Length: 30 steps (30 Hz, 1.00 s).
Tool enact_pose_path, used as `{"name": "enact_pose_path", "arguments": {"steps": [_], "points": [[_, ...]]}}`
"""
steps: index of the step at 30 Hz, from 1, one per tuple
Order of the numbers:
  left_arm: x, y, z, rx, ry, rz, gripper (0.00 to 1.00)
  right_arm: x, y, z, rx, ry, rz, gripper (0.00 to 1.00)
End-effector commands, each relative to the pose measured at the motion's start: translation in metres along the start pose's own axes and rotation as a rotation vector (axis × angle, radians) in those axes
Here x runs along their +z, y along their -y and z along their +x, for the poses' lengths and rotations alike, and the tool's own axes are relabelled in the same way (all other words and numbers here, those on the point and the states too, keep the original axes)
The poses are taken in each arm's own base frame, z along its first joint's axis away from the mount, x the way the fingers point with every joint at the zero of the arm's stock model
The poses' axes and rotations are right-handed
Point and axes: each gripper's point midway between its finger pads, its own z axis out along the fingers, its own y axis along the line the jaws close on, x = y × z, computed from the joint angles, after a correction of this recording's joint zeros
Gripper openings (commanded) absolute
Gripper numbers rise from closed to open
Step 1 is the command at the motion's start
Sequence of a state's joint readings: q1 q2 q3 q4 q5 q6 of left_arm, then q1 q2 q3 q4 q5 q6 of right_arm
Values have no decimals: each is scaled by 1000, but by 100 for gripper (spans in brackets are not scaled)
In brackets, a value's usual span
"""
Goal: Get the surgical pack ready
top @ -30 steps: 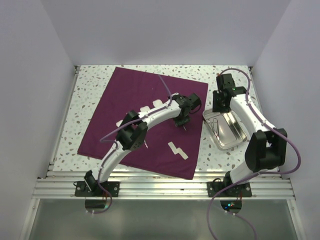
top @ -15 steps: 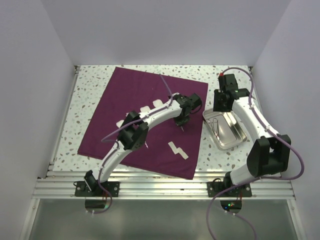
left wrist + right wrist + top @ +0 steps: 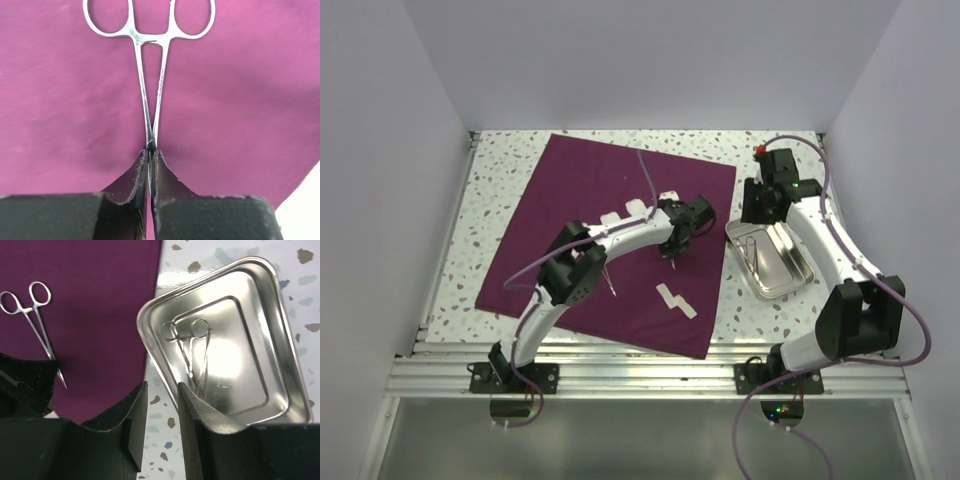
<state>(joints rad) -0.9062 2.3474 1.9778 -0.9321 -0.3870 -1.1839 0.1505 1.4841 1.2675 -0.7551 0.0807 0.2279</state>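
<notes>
- Robot's left hand (image 3: 150, 159) is clenched on the tips of a thin steel clamp (image 3: 148, 75), whose ring handles lie ahead of the fingers.
- Matte purple cloth (image 3: 590, 200), faintly creased, is spread flat under that hand, with white gauze squares (image 3: 675, 300) nearby.
- Robot's right hand (image 3: 162, 395) has its jaws slightly apart and empty; just ahead is a shiny rounded tray (image 3: 250, 375) holding ring-handled clamps (image 3: 192, 352).

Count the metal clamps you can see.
3: one clamp over the purple cloth, pinched near its tip by the left tool; one on the cloth, sticking out from under the left arm; another clamp in the metal tray. More may hide under the left arm.
</notes>
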Motion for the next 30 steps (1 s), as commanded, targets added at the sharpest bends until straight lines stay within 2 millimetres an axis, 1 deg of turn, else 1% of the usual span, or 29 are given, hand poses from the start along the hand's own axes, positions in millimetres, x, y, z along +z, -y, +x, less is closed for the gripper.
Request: {"name": "enact_pose_path", "arguments": {"steps": [1, 2, 3, 4, 5, 6, 7, 8, 9, 10, 11, 12, 13, 17, 18, 20, 21, 22, 23, 24, 25, 26, 27, 29, 30], "points": [[-23, 1, -17, 51, 66, 85, 0, -15, -25, -8, 36, 50, -140, 35], [-24, 4, -16, 56, 62, 114, 0, -15, -34, -5, 42, 39, -192, 35], [-26, -2, -13, 84, 58, 115, 0, -11, -40, -4, 45, 26, -224, 36], [-27, -3, -12, 95, 54, 122, 0, -8, -46, 2, 59, 1, -256, 36], [-29, 2, -11, 103, 52, 159, 0, -8, -59, 7, 67, -25, -332, 36], [-30, -5, -7, 125, 48, 166, 0, -6, -65, 5, 72, -20, -363, 36], [-31, -7, -6, 130, 46, 178, 0, -1, -68, 11, 97, -42, -375, 36], [-35, 1, -6, 134, 52, 228, 0, 1, -72, 13, 106, -47, -391, 36], [-37, -7, -4, 156, 53, 234, 0, 3, -77, 14, 114, -47, -416, 36], [-40, -9, -3, 159, 59, 245, 0, 6, -80, 16, 131, -61, -424, 36], [-43, -5, -5, 155, 69, 276, 0, 8, -84, 18, 133, -67, -436, 37], [-45, -10, -4, 174, 73, 284, 0, 11, -90, 18, 137, -71, -458, 38], [-46, -9, -2, 180, 68, 301, 0, 18, -92, 22, 143, -94, -455, 39], [-48, -10, -4, 226, 76, 293, 0, 29, -104, 30, 108, -117, -437, 41], [-48, -11, -4, 219, 80, 292, 3, 30, -105, 31, 105, -123, -432, 41], [-47, -9, -7, 213, 87, 293, 14, 34, -104, 31, 107, -127, -415, 42], [-45, -1, -11, 208, 93, 287, 23, 34, -101, 30, 97, -130, -399, 42], [-42, 1, -12, 211, 90, 269, 26, 36, -97, 29, 91, -123, -370, 42], [-38, -8, -10, 224, 74, 211, 28, 35, -93, 26, 87, -116, -353, 43], [-33, -1, -12, 215, 70, 197, 31, 32, -89, 23, 81, -106, -330, 43], [-30, -1, -11, 218, 64, 180, 32, 32, -83, 21, 66, -96, -307, 44], [-27, -3, -10, 222, 57, 164, 32, 32, -74, 17, 70, -81, -271, 44], [-24, 0, -9, 219, 55, 170, 34, 30, -68, 16, 73, -79, -259, 44], [-18, 3, -7, 221, 53, 177, 34, 26, -59, 8, 83, -57, -246, 45], [-17, 4, -7, 221, 53, 172, 35, 24, -56, 8, 85, -60, -242, 45]]}}
